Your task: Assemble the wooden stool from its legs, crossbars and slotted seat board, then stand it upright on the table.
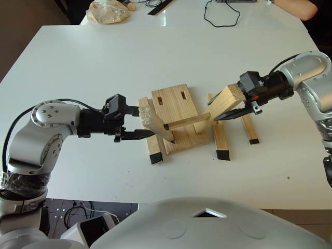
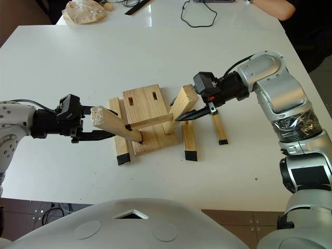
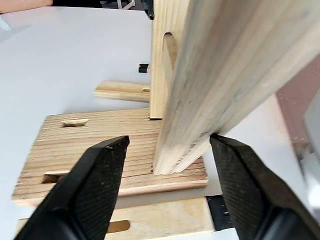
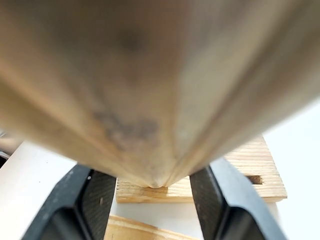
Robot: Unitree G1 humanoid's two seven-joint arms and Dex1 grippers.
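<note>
Head view: I see the seat board (image 1: pixel 176 106) lying flat mid-table (image 1: pixel 78 78). Two legs slant up from it, joined by a crossbar (image 1: pixel 188 123), and a bag (image 1: pixel 108 11) of something tan lies beyond.

Left wrist view: the left gripper (image 3: pixel 170 142) has its fingers spread astride the left leg (image 3: pixel 215 75), with a gap on one side.

Right wrist view: the right gripper (image 4: pixel 152 175) pinches the right leg (image 4: pixel 150 75).

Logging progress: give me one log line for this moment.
left tool: open around left leg | right tool: shut on right leg | crossbar: joins both legs | seat: flat on table

Lab-like room: white tables (image 1: pixel 104 78), loose cable (image 1: pixel 205 19).
</note>
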